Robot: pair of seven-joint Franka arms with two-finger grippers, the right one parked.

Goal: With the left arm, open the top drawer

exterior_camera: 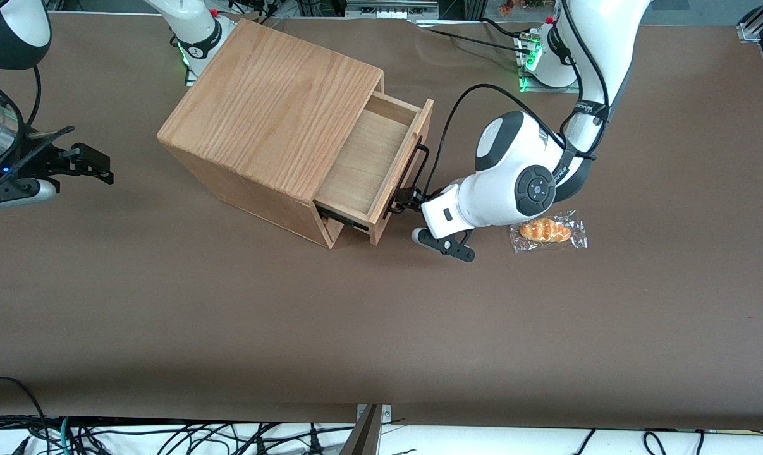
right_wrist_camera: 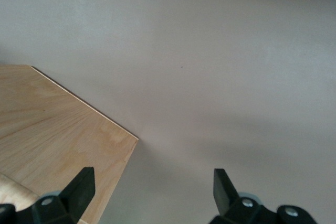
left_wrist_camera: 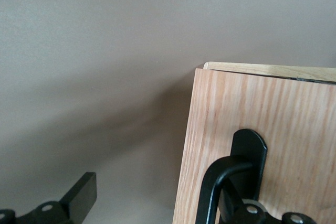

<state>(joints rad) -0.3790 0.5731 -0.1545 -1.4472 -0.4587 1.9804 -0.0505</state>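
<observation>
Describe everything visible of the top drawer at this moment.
The top drawer is pulled partly out of the oak-grain box, showing an empty pale plywood inside. Its light-wood front carries a thin black bar handle. The left arm's gripper is at the handle's end nearer the front camera, one finger beside the drawer front.

front camera looks down; wrist camera hugs the drawer front [left_wrist_camera: 262,129].

Probably a robotics lab: white robot arms [exterior_camera: 520,183] bolted to a brown-covered table [exterior_camera: 381,328], loose cables [exterior_camera: 103,436] along its edge, metal framing [exterior_camera: 760,25] nearby.
</observation>
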